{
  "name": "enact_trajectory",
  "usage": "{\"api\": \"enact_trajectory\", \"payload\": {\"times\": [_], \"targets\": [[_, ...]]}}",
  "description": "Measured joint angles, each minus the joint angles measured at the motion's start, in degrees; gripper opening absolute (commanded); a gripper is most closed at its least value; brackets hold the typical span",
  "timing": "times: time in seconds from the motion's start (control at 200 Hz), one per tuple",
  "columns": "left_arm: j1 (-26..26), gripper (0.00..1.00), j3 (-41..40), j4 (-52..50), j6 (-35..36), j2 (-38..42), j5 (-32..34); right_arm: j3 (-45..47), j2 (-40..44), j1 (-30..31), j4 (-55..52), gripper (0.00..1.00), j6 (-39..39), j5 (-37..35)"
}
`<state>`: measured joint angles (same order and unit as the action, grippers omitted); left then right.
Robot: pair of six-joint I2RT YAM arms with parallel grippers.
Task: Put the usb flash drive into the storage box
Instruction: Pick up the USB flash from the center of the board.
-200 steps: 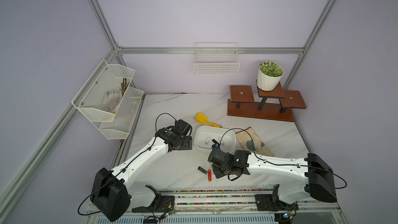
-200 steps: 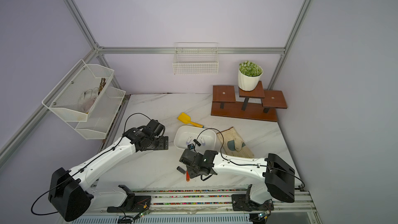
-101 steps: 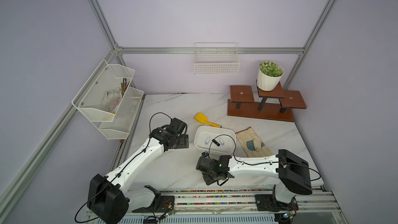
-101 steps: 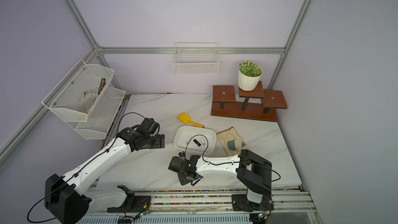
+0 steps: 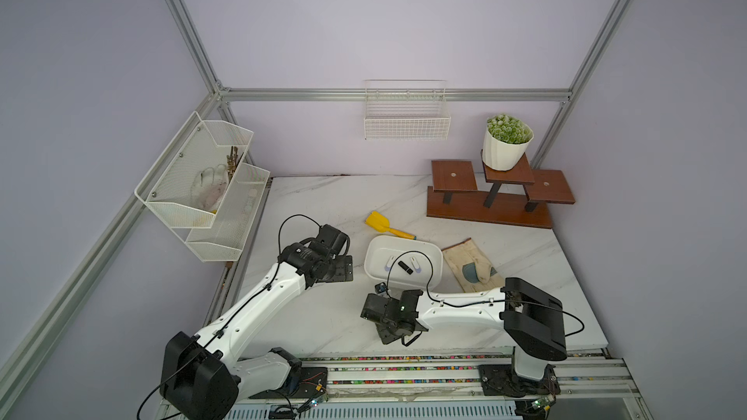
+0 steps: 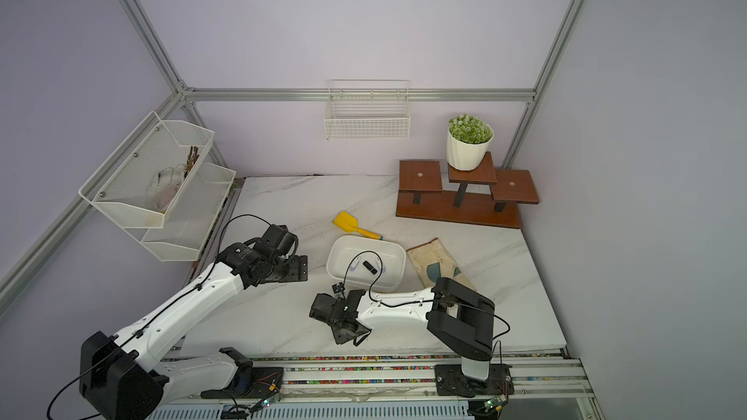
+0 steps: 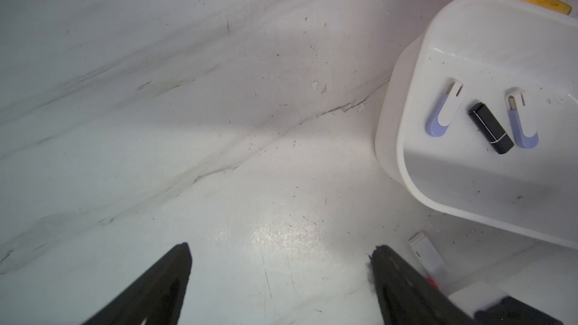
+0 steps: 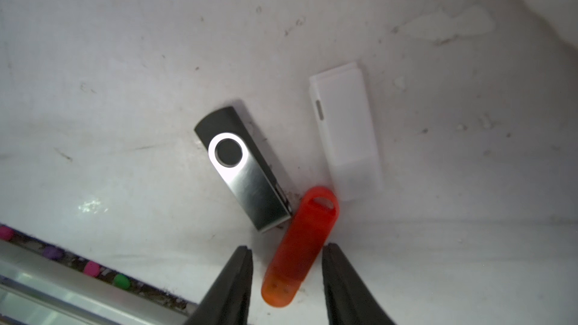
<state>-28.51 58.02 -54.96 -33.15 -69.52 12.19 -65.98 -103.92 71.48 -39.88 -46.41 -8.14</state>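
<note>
Moving: our right hand (image 8: 286, 254) has come down around the orange flash drive (image 8: 300, 245), which lies on the surface (image 8: 125, 57) outside the storage box (image 7: 386, 139).
Right hand: open, not squeezing yet.
Left hand (image 7: 281, 254): open, empty.
Next: we think squeeze, then lift.

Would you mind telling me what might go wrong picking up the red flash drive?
The red flash drive lies skewed between the right fingers, so closing may twist it out. Its looped end crowds the silver swivel drive and the white drive; either could be nudged.
</note>
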Motion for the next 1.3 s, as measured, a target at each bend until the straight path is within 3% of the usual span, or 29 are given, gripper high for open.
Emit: {"api": "enact_trajectory", "payload": {"times": [0.39,0.755,0.875,1.13,1.295], "targets": [[0.0,0.94,-0.4,0.1,0.0,0.0,-0.5,0.0,-0.2,0.0,-0.7,0.42,-0.1,-1.1],[0.0,0.94,-0.8,0.3,0.0,0.0,-0.9,0.1,-1.0,-0.9,-0.6,0.34,0.0,-1.0],[0.0,0.94,-0.8,0.3,0.0,0.0,-1.1,0.3,-1.0,-1.1,-0.6,0.27,0.0,-1.0],[0.0,0.94,-0.8,0.5,0.0,0.0,-1.1,0.3,-1.0,-1.2,-0.5,0.00,0.2,-1.1],[0.0,0.94,-0.8,0.5,0.0,-0.2,-1.3,0.7,-0.6,-1.2,-0.4,0.00,0.2,-1.0]]}}
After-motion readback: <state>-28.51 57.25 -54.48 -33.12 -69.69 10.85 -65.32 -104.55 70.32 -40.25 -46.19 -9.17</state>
